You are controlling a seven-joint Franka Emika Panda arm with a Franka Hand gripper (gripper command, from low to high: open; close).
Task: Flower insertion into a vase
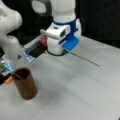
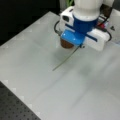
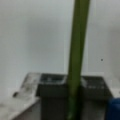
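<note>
Held well above the grey table (image 1: 82, 95), a thin green stem (image 1: 83, 59) ran from under the gripper (image 1: 68, 48) toward a front view's right. In a front view the same stem (image 2: 65, 60) pointed down-left from below the blue-and-white gripper (image 2: 79, 45), its free end bare above the table (image 2: 62, 95). The wrist view showed what neither front view did: the stem (image 3: 76, 57) up close, running up the middle and set between the dark fingers (image 3: 53, 95), which sat narrow on it, holding the stem well above the table (image 3: 32, 37). The gripper (image 3: 72, 97) itself filled that view's bottom. The vase (image 1: 25, 83) stood upright at a front view's lower left, well apart from the gripper, with a green stalk (image 1: 7, 68) leaning out of its mouth. In a front view a brown shape (image 2: 66, 43) showed just behind the gripper, mostly hidden; could not tell if it was the vase. Only a front view showed the arm's white base (image 1: 11, 37) at far left.
</note>
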